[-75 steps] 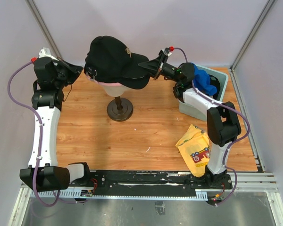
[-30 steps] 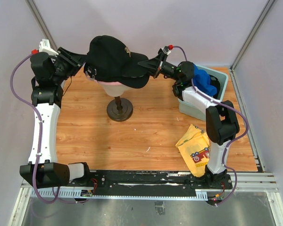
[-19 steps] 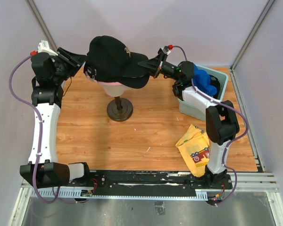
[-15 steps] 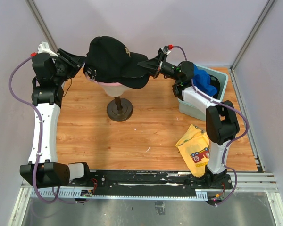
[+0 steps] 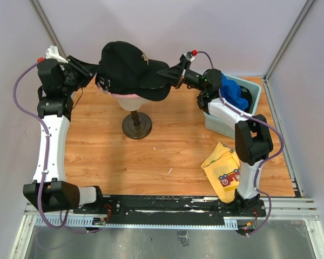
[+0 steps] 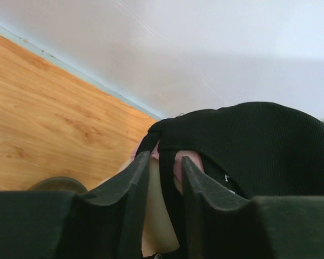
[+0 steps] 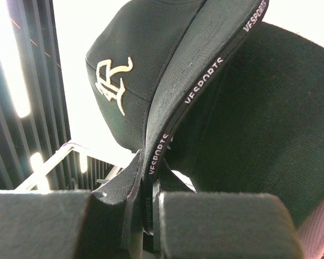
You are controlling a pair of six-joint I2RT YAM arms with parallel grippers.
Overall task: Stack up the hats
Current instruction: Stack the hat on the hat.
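Room: worktop (image 5: 167,151) is walled on three sides. The mannequin head (image 5: 130,103) on its dark stand (image 5: 136,124) sits near the far edge, left of centre. Grey bin (image 5: 216,125) takes the far right corner, with a blue cap (image 5: 235,94) in it. Yellow cloth (image 5: 222,170) is by the near right corner. Bare wood across the middle and the near left.

Black cap (image 5: 127,65) sits on the head, over a pink cap (image 5: 119,95) whose rim shows below it. Brim points right, back strap left. Pale logo (image 7: 112,78) on the front, "VESPORTS" tape along the brim edge.

Right gripper (image 5: 171,75) is clamped on the tip of the black cap's brim, jaws pinched on both faces. Left gripper (image 5: 94,70) is at the back of the cap with its jaws apart. Its fingers (image 6: 134,205) straddle the strap (image 6: 166,178), with a gap showing at the left finger.
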